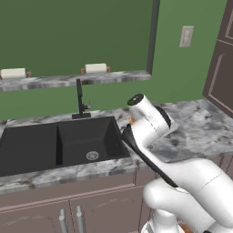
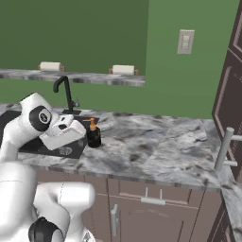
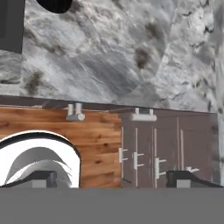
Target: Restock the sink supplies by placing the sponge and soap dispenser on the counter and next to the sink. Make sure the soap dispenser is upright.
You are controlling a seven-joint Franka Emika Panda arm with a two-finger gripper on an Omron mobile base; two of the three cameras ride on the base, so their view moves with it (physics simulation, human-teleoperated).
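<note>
The soap dispenser [image 2: 93, 133] stands upright on the marbled counter [image 2: 156, 146], just right of the black sink [image 1: 27, 150] with its slim faucet [image 1: 80, 102]. Its orange pump [image 1: 131, 120] peeks out behind my arm, and its dark body [image 3: 54, 4] shows at the hand view's top edge. My hand [image 2: 64, 133] hovers right of the sink, in front of the bottle and apart from it. My gripper [image 3: 113, 178] is open wide, nothing between its fingertips [image 3: 41, 178]. The sponge is out of view.
A stone ledge [image 1: 68, 80] behind the sink carries two white rolls [image 1: 95, 68]. A tall dark cabinet [image 1: 220, 77] with a bar handle [image 2: 224, 149] bounds the counter on the right. A wall switch [image 2: 185, 41] sits above. Bare counter stretches right of the bottle.
</note>
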